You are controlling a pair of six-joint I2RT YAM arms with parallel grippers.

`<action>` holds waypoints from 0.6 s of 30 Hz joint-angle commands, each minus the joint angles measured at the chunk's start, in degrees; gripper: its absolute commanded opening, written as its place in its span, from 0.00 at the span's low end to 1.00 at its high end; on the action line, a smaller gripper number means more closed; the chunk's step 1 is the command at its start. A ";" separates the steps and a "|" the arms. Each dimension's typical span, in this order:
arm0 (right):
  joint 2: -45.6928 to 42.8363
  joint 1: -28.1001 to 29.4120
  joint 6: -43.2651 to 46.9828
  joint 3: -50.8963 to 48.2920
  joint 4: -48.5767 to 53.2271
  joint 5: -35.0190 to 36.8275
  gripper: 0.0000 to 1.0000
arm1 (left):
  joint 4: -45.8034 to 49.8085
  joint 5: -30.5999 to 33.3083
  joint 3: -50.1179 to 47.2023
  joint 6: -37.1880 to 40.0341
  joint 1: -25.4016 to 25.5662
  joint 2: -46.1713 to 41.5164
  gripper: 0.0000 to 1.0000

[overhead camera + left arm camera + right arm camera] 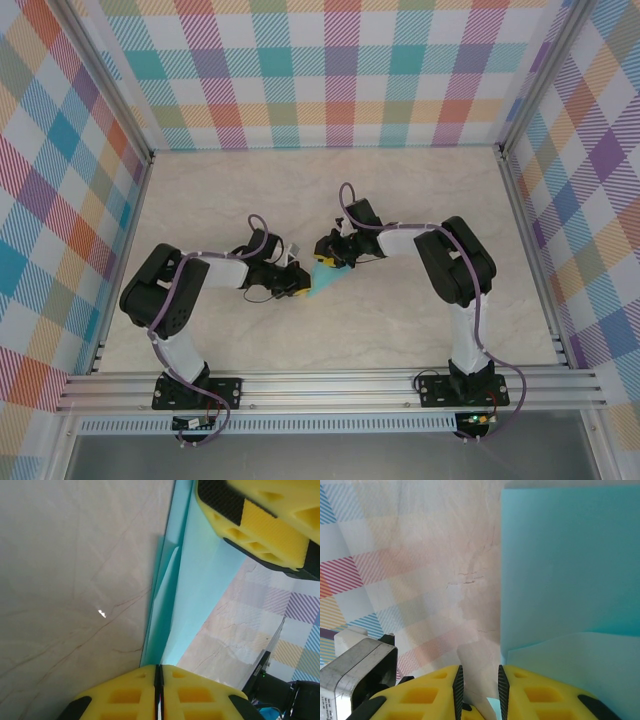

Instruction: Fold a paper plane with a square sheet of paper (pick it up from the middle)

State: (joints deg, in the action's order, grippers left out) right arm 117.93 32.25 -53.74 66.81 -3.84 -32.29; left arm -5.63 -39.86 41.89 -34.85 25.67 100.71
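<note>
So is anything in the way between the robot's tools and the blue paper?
No, nothing visible. The left tool is shut on the edge of the paper, and the right tool is right at the paper too, its jaws slightly apart.

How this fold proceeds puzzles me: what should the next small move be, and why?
Probably close the right gripper on the turquoise paper. Its fingers stand apart, with what looks like an edge of the paper between them. The left gripper is shut on another edge, so a second firm hold seems needed before creasing further.
</note>
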 commanded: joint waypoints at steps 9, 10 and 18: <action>-2.09 0.01 1.23 1.00 2.79 -0.70 0.31 | 6.84 3.98 -0.27 1.37 -1.06 2.84 0.00; -3.16 -0.11 1.34 0.99 3.44 -0.02 0.32 | 6.86 4.09 -0.41 1.42 -1.10 2.81 0.00; -7.65 -0.79 1.47 -2.43 3.89 3.14 0.33 | 3.76 2.54 -1.92 0.31 -1.06 2.76 0.00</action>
State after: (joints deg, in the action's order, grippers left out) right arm 112.01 31.86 -53.23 65.95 -1.02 -30.44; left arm -5.06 -39.79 42.09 -34.35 25.56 101.10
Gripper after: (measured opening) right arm 0.333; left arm 0.045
